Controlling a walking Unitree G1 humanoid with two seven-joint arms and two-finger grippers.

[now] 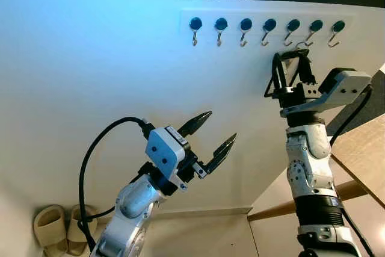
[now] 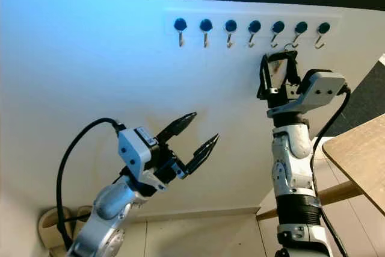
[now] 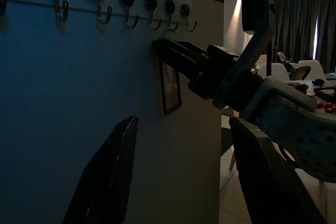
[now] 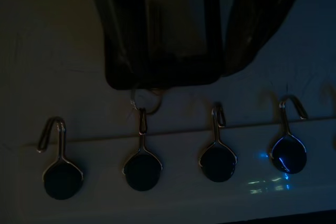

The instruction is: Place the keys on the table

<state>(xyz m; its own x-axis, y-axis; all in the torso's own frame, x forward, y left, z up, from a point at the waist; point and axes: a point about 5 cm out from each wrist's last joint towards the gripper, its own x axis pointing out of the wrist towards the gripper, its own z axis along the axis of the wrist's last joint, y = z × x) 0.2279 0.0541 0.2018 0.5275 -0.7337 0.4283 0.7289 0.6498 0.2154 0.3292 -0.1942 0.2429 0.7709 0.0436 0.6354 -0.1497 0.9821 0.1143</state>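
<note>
Right gripper (image 1: 287, 67) raised, open around keys (image 4: 160, 40) under hook rail (image 1: 264, 25); left gripper (image 1: 209, 135) spread

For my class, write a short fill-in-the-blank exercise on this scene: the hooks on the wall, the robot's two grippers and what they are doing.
1. The wall rail carries ____ hooks.
2. The ____ gripper is raised to the hooks, its fingers around a framed tag.
3. The tag's ring hangs on a ____.
4. The left gripper has its fingers ____.

Missing words: seven; right; hook; open
</note>
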